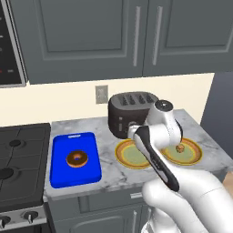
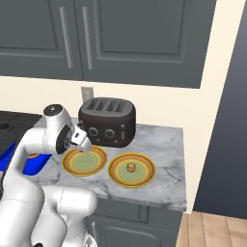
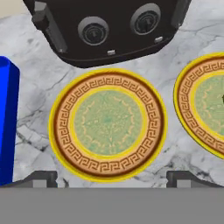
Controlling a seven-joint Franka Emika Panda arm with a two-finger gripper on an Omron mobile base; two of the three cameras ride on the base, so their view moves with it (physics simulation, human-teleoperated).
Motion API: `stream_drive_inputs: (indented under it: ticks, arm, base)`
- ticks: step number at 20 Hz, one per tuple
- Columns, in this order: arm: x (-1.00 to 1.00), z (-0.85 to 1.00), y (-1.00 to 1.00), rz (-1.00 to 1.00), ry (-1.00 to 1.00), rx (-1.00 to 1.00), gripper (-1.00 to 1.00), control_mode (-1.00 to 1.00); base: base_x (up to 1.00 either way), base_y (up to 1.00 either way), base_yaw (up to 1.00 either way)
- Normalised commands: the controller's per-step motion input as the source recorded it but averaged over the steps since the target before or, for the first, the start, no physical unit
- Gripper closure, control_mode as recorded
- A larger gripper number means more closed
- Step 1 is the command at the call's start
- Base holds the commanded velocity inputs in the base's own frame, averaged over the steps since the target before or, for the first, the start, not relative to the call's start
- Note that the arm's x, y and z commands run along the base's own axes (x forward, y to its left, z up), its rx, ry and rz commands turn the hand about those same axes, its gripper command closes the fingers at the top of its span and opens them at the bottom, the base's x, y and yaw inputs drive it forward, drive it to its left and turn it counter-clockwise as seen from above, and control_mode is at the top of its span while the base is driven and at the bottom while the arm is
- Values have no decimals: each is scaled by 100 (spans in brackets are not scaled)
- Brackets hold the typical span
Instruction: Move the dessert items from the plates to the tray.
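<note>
The claw (image 3: 112,179) is spread wide above the left plate (image 3: 107,123). The donut (image 1: 77,159) sits on the blue tray (image 1: 75,159).

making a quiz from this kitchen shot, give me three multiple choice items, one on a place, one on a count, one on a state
1. Where is the donut?
A on the blue tray
B on a plate
C on the toaster

2. How many plates are on the counter?
A one
B two
C three

3. How is the gripper?
A shut on the small pastry
B shut on nothing
C open

Answers:
1 A, it sits mid-tray.
2 B, the empty plate and the plate with the pastry.
3 C, fingertips stand wide apart over the empty plate.
</note>
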Motion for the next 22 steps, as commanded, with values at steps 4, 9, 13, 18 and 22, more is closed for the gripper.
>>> stream_drive_inputs:
  ticks: [4,9,13,18,22]
  arm:
    - [-38,4,-100,-5,8,-6,-100,-100]
    - [-22,0,-100,-9,11,-8,-100,-100]
    - [0,0,-100,-11,11,-9,-100,-100]
    - [15,0,-97,-9,5,-4,-100,-100]
    - [80,-3,-45,9,0,0,-100,-100]
  base:
    - [0,0,0]
    - [0,0,0]
    - [0,0,0]
    - [0,0,0]
    - [0,0,0]
